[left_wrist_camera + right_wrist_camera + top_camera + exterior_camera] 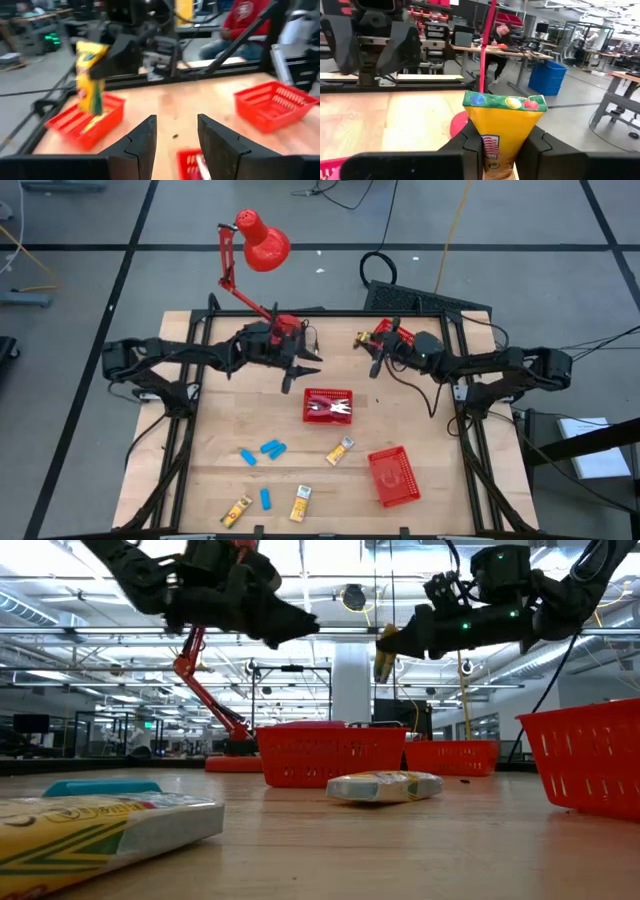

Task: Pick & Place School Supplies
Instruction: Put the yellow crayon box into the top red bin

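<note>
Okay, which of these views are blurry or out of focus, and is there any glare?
Left wrist view: the held yellow packet and red basket are smeared. Low view: ceiling lights glare bright, and the nearest packet is soft. High view and right wrist view: evenly lit and sharp.

A red desk lamp [262, 242] stands at the far edge of the wooden surface [230, 420]. Three red mesh baskets sit on it: one [328, 406] mid-surface, one [393, 477] nearer the front right, one [384, 332] at the far edge.
</note>
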You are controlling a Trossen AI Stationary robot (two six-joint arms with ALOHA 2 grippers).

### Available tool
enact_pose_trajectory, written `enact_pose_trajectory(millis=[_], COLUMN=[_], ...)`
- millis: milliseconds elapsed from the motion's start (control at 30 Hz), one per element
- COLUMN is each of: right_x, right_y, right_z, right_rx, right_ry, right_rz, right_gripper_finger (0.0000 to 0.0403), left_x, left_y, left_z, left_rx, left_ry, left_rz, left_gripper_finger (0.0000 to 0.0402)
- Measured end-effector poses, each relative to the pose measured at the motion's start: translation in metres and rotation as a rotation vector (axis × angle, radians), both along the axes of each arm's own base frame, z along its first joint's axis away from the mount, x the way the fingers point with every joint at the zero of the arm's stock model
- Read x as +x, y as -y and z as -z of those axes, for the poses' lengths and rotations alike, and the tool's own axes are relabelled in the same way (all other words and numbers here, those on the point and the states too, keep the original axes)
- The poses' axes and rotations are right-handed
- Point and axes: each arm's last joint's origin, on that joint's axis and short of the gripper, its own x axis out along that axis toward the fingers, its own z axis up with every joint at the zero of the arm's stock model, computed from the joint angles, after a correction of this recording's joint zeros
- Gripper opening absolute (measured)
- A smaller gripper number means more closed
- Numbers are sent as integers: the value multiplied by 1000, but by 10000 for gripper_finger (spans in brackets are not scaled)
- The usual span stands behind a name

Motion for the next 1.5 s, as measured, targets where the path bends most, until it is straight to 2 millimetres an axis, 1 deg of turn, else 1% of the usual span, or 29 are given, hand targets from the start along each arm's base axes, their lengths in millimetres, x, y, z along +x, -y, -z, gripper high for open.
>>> enact_pose_trajectory(millis=[133,200,400,567,633,833,1000,1133,1200,1367,1433,1500], right_x=[-17,-27,-51,-62,-66,-71,-72,-70,-70,-72,-72,-74], right_y=[16,25,48,62,67,79,84,82,82,80,77,74], right_z=[4,9,31,43,49,66,76,77,77,79,82,86], right_rx=[10,37,120,159,183,234,287,315,335,393,407,422], right_ry=[-13,-22,-68,-100,-124,-166,-164,-154,-145,-129,-134,-144], right_rz=[93,146,265,331,328,365,364,361,361,369,367,365], right_gripper_finger=[54,54,54,54,54,54,54,54,78,171,196,212], left_x=[-23,-33,-47,-45,-45,-44,-44,-44,-44,-45,-45,-45], left_y=[6,12,28,34,35,36,36,36,35,35,35,35], left_z=[8,13,20,20,18,17,17,17,18,18,19,19], left_rx=[4,-9,-2,28,37,40,41,41,41,45,44,43], left_ry=[-1,-11,-13,-8,9,18,17,17,16,7,6,-1], left_rz=[-77,-82,-133,-155,-156,-163,-163,-163,-165,-166,-166,-166], left_gripper_finger=[147,147,147,147,147,147,147,147,147,147,147,147])
